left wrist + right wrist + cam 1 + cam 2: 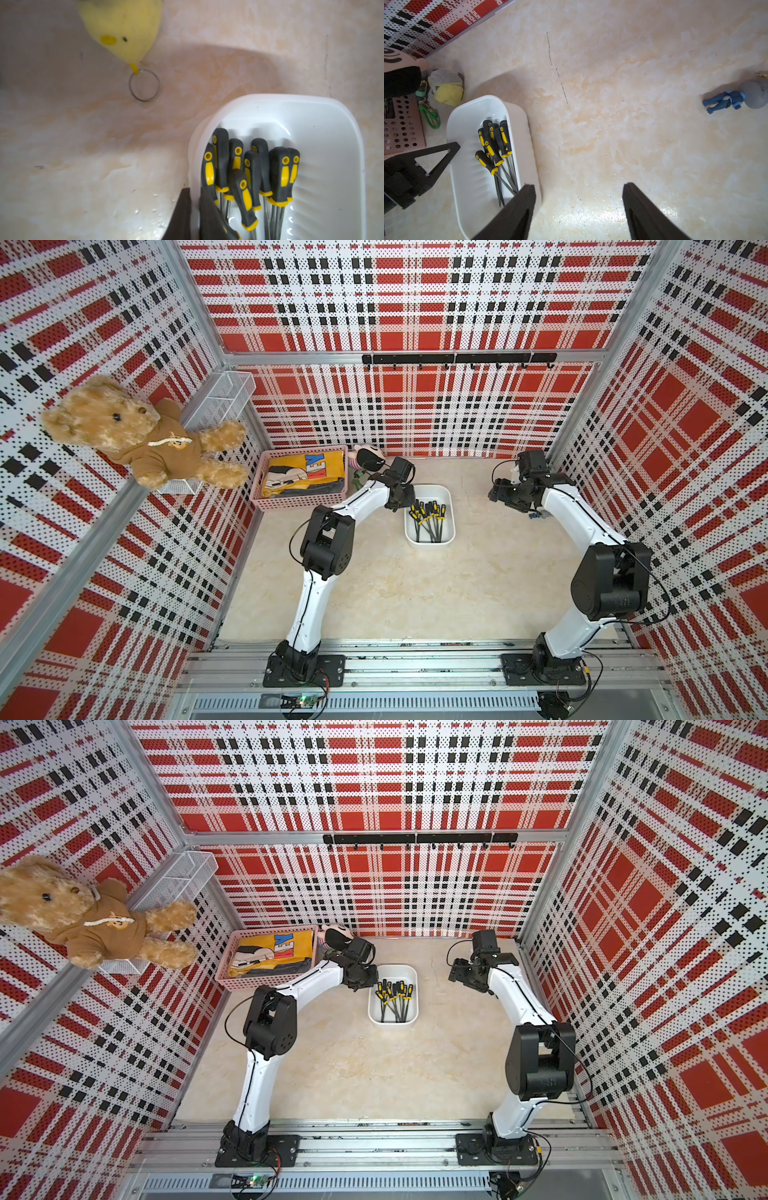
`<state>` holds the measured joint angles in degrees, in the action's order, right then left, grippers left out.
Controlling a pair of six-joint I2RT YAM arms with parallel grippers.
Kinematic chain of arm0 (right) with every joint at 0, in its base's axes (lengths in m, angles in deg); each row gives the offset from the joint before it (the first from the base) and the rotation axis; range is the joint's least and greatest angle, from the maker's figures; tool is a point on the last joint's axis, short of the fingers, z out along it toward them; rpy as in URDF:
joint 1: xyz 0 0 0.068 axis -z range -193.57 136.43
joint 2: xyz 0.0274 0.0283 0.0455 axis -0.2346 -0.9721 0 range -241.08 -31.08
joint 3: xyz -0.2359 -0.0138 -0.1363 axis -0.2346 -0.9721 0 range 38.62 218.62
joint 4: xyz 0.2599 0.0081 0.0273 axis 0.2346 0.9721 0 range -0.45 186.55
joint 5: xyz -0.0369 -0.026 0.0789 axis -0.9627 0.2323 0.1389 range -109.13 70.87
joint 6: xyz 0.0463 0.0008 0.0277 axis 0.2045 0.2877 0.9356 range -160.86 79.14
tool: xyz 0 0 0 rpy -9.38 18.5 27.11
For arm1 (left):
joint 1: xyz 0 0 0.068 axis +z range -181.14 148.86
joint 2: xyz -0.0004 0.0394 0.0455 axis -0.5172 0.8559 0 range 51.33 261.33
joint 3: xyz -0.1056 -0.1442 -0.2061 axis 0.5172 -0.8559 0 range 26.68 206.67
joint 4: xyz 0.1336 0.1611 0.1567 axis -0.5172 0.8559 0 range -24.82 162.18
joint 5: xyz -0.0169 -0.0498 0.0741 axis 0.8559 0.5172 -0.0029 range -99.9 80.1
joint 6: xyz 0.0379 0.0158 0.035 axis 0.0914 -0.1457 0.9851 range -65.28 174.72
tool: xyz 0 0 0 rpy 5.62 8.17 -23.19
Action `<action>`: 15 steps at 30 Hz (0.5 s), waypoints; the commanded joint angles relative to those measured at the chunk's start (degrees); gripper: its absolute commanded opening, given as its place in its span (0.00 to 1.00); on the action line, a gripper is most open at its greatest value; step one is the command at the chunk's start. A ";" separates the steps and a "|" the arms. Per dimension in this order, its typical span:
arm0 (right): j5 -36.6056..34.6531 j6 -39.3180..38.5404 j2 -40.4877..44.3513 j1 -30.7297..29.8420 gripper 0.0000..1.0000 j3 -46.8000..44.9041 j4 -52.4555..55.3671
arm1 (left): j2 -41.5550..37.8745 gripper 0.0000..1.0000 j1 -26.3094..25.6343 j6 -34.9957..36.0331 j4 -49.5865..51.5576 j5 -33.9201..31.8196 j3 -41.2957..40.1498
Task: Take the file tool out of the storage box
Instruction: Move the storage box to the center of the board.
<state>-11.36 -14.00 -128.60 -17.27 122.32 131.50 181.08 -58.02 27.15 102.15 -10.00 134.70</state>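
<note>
Arms [307, 605] arch inward; left pincer [195, 189] together at storage box [270, 96] rim; right pincer [579, 185] apart, hovering.

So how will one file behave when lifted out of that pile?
Probably stiff: the files have straight thin metal shanks. Handles look rubbery, so slip seems unlikely. They lie overlapped in the storage box, so neighbours may shift or snag.
</note>
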 commanded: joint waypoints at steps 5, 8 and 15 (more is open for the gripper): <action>0.67 1.85 -2.15 -3.28 0.74 0.82 -2.35 | -7.04 0.00 3.61 9.77 7.53 -6.16 -9.69; 0.76 2.74 -3.02 -5.08 0.74 1.09 -3.40 | -10.68 0.00 5.34 11.19 7.35 -7.37 -14.63; 0.89 4.29 -5.22 -7.96 0.73 2.69 -4.15 | -18.31 0.00 11.22 16.19 6.94 -10.09 -24.64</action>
<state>-10.61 -10.97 -133.17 -24.55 123.11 128.60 165.36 -49.56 39.32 105.41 -16.86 113.24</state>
